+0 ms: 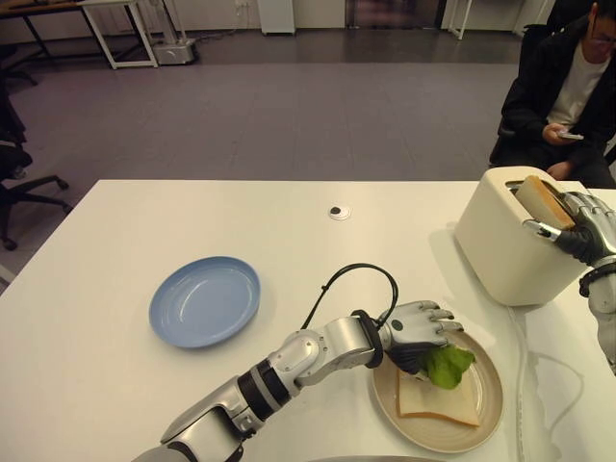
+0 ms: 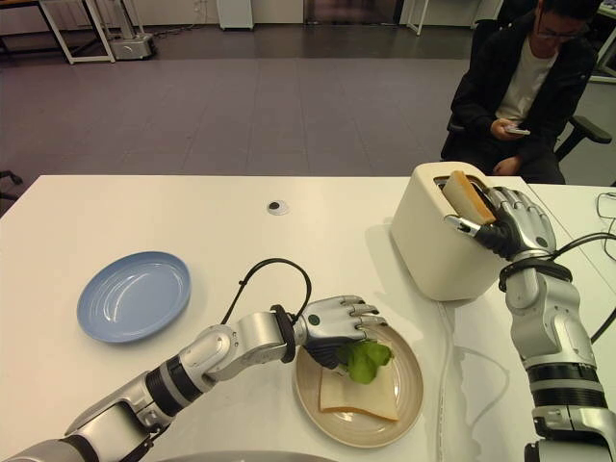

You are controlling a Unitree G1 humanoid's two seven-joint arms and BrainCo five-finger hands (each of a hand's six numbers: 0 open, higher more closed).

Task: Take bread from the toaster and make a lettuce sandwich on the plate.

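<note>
Bread comes as two slices here, and the one that counts now stands in the toaster. On the white table [image 1: 115, 289], the cream toaster [image 2: 428, 245] sits to the right. A blue plate [image 1: 204, 300] lies well apart on the left with nothing on it, and a tan plate [image 2: 409, 385] lies near the front edge, just beside the toaster. On that tan plate a flat slice [image 2: 361, 397] rests. The left hand [image 2: 332, 322] hovers over it, fingers spread above a lettuce leaf [image 2: 368, 359] that hangs onto or just above the slice; contact is hard to judge. At the toaster the upright slice [image 2: 467, 197] pokes out of the slot, slightly tilted. The right hand [image 2: 520, 226] is open at its exposed top. Toast is light and stiff but crumbly, so I would grip it by the flat faces near the crust and lift straight up. Lettuce is limp and slippery, best pinched gently.
</note>
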